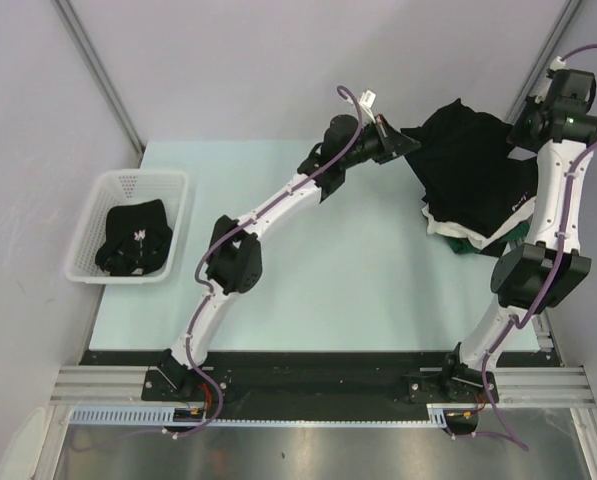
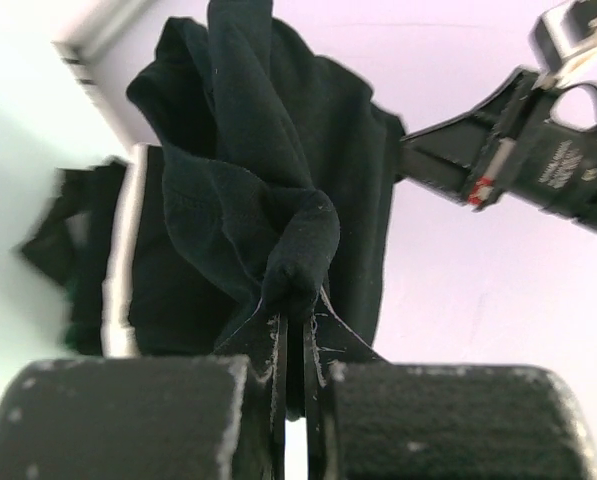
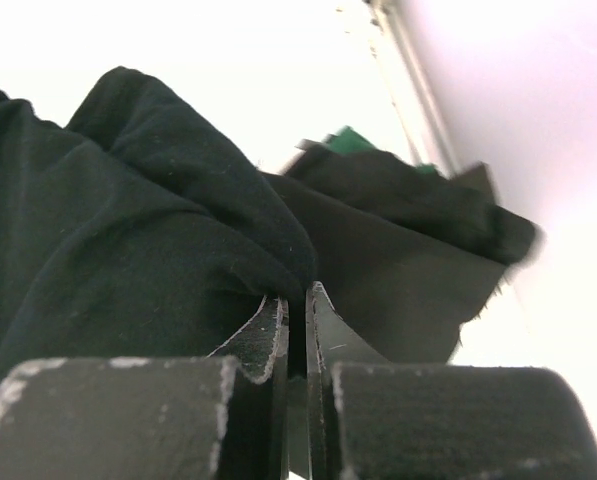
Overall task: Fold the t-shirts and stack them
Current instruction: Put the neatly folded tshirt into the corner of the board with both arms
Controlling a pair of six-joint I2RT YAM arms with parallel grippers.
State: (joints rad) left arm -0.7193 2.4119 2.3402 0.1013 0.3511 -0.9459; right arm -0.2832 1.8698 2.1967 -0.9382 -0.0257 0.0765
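Only unreadable white lettering (image 1: 523,201) marks the black t-shirt (image 1: 468,150).

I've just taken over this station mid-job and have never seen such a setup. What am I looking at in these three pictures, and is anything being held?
You are looking at two white-and-black robot arms bolted at the near edge of a pale green table. The wide picture looks down from above and behind them. The other two come from a camera on each wrist, looking along that arm's own fingers. The left end effector and the right end effector are both shut on a bunched black cloth t-shirt, seemingly the same one, at the table's far right. Beneath it lies a pile of shirts with white and green edges showing. At the left stands a white plastic mesh basket with a crumpled black garment inside.
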